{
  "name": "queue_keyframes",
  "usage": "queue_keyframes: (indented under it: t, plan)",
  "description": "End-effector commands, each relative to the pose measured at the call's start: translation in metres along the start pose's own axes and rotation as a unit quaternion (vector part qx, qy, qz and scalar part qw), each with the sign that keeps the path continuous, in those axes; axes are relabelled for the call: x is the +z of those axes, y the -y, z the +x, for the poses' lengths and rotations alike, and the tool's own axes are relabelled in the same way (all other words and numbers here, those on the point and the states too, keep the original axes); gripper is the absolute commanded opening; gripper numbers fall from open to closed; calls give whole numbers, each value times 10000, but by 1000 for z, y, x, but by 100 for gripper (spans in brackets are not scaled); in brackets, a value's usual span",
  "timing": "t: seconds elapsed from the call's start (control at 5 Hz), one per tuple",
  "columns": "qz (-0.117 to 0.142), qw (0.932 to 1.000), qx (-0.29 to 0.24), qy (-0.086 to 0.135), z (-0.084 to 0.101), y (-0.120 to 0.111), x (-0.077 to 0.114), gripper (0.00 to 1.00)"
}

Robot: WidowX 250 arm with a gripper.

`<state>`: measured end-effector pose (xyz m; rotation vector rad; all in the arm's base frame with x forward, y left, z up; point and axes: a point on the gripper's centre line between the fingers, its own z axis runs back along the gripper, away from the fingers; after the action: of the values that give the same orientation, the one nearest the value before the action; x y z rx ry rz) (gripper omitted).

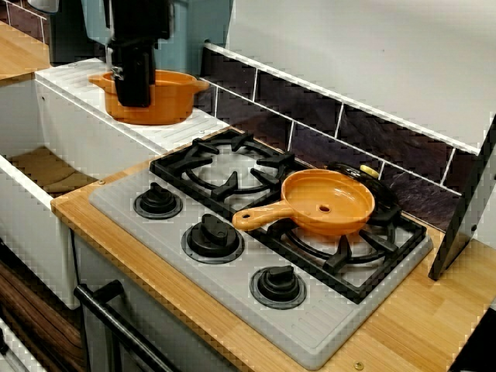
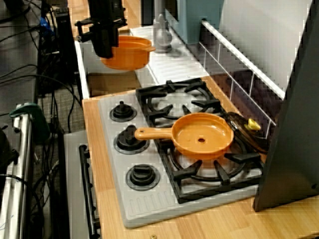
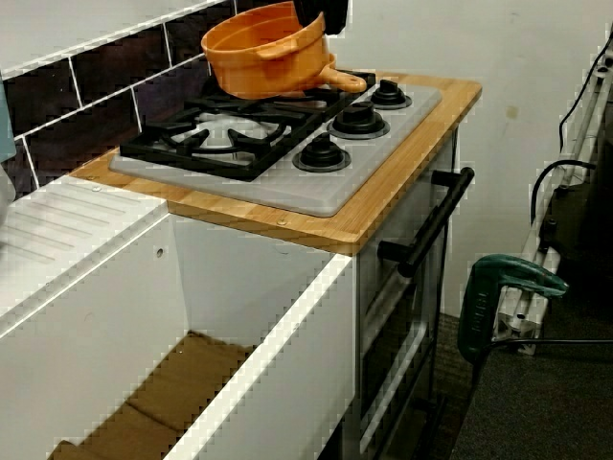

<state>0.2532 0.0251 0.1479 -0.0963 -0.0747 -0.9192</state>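
My black gripper (image 1: 133, 99) is shut on the near rim of an orange two-handled pot (image 1: 167, 101), over the white ribbed drainboard (image 1: 85, 81) left of the stove. In the view along the counter the pot (image 2: 130, 54) hangs from the gripper (image 2: 105, 50) just above the sink's edge. From the sink side the pot (image 3: 259, 53) looks raised and tilted, with the gripper (image 3: 321, 11) cut off at the top. An orange frying pan (image 1: 329, 203) sits on the right burner, handle toward the knobs.
The grey stove top (image 1: 232, 287) has black grates and three knobs along its front. The white sink (image 1: 46, 174) lies left of it. A grey faucet (image 2: 162, 35) stands behind the pot. A small yellow object (image 2: 252, 124) lies behind the pan. A dark panel (image 1: 465, 217) leans at the right.
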Motion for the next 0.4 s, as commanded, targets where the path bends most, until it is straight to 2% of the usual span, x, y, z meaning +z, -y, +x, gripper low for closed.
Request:
queue_keyframes:
  t: [0.0, 0.2]
  plan:
    - [-572, 9980, -211, 137, -3, -5, 27, 0]
    - [-858, 9962, -144, 96, -6, -15, 28, 0]
